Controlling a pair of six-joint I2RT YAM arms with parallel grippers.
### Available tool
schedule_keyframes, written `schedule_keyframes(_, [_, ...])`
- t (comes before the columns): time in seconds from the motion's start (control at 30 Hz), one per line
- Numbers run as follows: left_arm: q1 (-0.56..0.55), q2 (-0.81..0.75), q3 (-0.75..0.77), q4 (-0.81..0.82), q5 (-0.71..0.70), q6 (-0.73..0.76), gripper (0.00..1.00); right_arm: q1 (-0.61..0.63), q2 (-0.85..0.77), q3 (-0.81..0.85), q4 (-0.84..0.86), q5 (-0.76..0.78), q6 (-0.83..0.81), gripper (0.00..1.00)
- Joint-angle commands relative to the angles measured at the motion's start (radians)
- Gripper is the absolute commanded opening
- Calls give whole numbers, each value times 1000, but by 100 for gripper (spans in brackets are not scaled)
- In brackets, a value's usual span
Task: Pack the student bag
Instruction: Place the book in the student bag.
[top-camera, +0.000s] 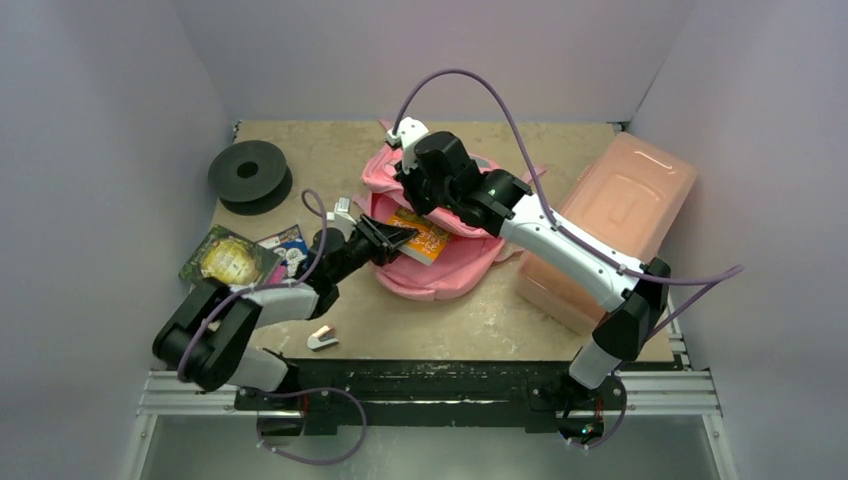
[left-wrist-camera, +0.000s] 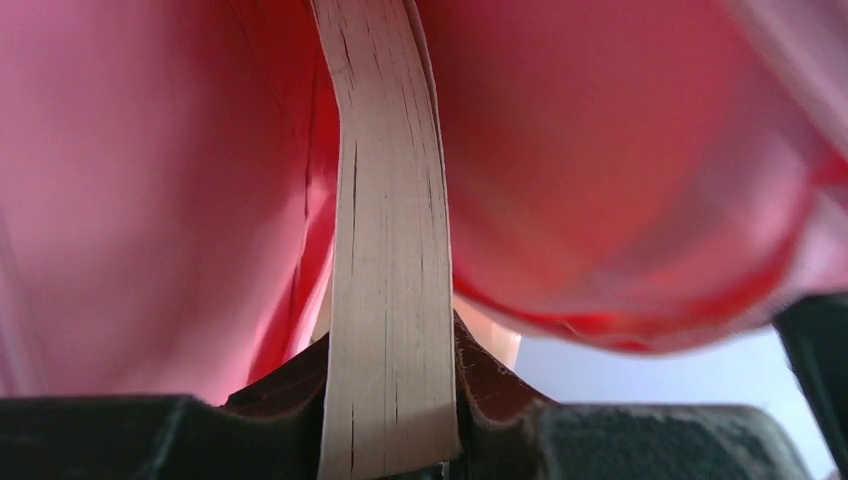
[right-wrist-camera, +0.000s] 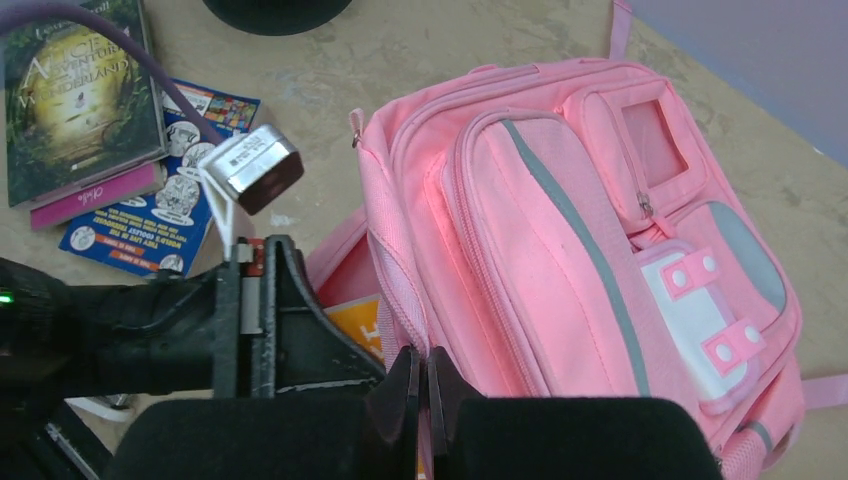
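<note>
Student bag (top-camera: 440, 275) lies open at mid-table, one orange book (top-camera: 425, 238) half inside it, clamped in the left gripper (top-camera: 395, 238). The right gripper (right-wrist-camera: 421, 365) pinches the bag's rim, jaws closed on fabric. Nearby are one black spool (top-camera: 248, 172), one salmon box (top-camera: 625, 215), one green book (top-camera: 228, 258) and one blue leaflet (top-camera: 285, 243).

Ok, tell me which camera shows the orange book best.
Top external: the orange book shows its cover, half inside the mouth of the student bag, held by the left gripper. Left wrist shows only its page edge, clamped between the fingers. Right wrist catches just an orange corner beside the bag.
</note>
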Motion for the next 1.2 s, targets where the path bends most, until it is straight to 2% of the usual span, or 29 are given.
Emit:
schedule_keyframes(0.0, [-25, 216, 53, 547, -100, -117, 0, -2, -62, 42, 117, -40, 36, 0])
schedule_keyframes(0.07, [-46, 330, 96, 634, -128, -179, 0, -2, -67, 34, 123, -47, 41, 0])
schedule_keyframes(0.13, [-72, 405, 131, 645, -194, -203, 0, -2, -71, 29, 128, -56, 46, 0])
schedule_keyframes(0.23, [-115, 434, 169, 570, -318, -159, 0, -3, -71, 33, 129, -68, 50, 0])
schedule_keyframes(0.37, [-138, 389, 223, 371, -478, -29, 0, -2, -76, 25, 127, -62, 47, 0])
schedule_keyframes(0.43, [-136, 400, 271, 278, -521, -36, 0, -3, -82, 20, 128, -63, 47, 0])
schedule_keyframes(0.47, [-130, 432, 296, 296, -526, -52, 0, -3, -84, 19, 126, -67, 48, 0])
schedule_keyframes(0.57, [-110, 553, 396, 379, -491, -105, 0, -3, -90, 19, 118, -74, 47, 0])
schedule_keyframes(0.7, [-84, 631, 530, 268, -413, -81, 0, -3, -103, 6, 118, -75, 43, 0])
schedule_keyframes(0.87, [-61, 585, 516, 86, -394, -30, 0, -4, -119, -23, 126, -46, 27, 0])
schedule_keyframes(1.0, [-41, 608, 518, 56, -329, -53, 0, -11, -111, -27, 135, -55, 26, 0])
schedule_keyframes(1.17, [-19, 603, 531, -40, -241, -83, 13, -27, -102, -26, 125, -43, 19, 0])
